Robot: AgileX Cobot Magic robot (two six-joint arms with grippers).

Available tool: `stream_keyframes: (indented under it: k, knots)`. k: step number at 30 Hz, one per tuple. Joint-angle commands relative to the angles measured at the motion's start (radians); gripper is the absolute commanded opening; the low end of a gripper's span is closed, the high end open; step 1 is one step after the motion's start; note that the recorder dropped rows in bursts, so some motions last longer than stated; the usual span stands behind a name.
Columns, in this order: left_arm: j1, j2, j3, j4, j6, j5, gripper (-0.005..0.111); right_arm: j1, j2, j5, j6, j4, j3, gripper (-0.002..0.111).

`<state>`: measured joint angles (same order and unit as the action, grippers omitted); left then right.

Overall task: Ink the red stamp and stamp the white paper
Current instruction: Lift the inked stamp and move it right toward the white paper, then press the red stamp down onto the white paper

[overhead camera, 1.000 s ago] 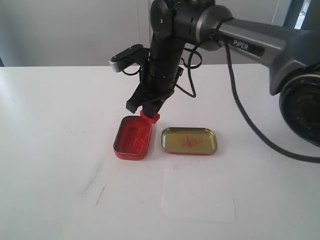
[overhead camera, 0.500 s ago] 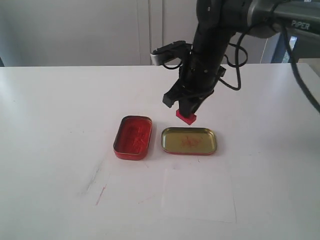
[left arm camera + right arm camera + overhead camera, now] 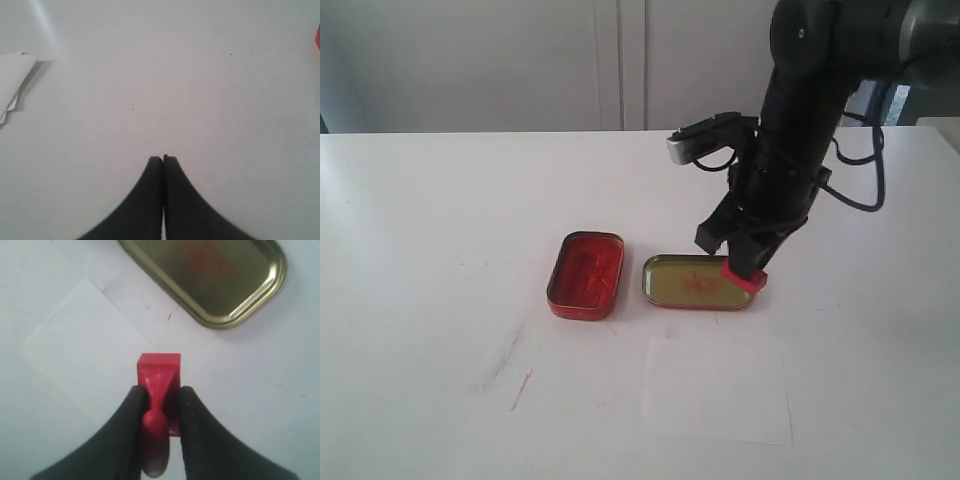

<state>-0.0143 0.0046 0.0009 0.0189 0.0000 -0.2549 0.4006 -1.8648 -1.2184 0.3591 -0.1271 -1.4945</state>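
The red stamp (image 3: pixel 746 278) hangs in my right gripper (image 3: pixel 741 268), just over the right end of the gold-lined tin lid (image 3: pixel 690 283). In the right wrist view the right gripper (image 3: pixel 161 396) is shut on the red stamp (image 3: pixel 159 371) with a finger on each side of its handle. Below it lie the table and a corner of the white paper (image 3: pixel 82 352), with the lid (image 3: pixel 210 275) beyond. The white paper (image 3: pixel 717 392) lies in front of the lid. The open red ink tin (image 3: pixel 585 275) sits left of the lid. My left gripper (image 3: pixel 163 159) is shut with nothing in it, over bare table.
Faint red and grey smears (image 3: pixel 520 385) mark the table left of the paper. The left wrist view shows a white sheet edge (image 3: pixel 12 82) at one side and a red sliver (image 3: pixel 318 38) at the other edge. A pale wall stands behind the table.
My right arm has swung right with the stamp, from the ink tin's far corner across to the right end of the gold lid.
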Motion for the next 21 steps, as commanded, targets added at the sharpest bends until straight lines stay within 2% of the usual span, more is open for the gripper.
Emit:
stream_keyframes:
  k: [1, 13, 21]
  knots:
    - [0.004, -0.005, -0.001, 0.003, 0.0, 0.001, 0.0, -0.007, 0.072, 0.006, 0.003, 0.004, 0.101, 0.0]
    - [0.004, -0.005, -0.001, 0.003, 0.0, 0.001, 0.0, 0.012, 0.156, 0.098, 0.019, -0.006, 0.313, 0.0]
    - [0.004, -0.005, -0.001, 0.003, 0.0, 0.001, 0.0, 0.121, 0.156, 0.223, 0.061, -0.006, 0.352, 0.0]
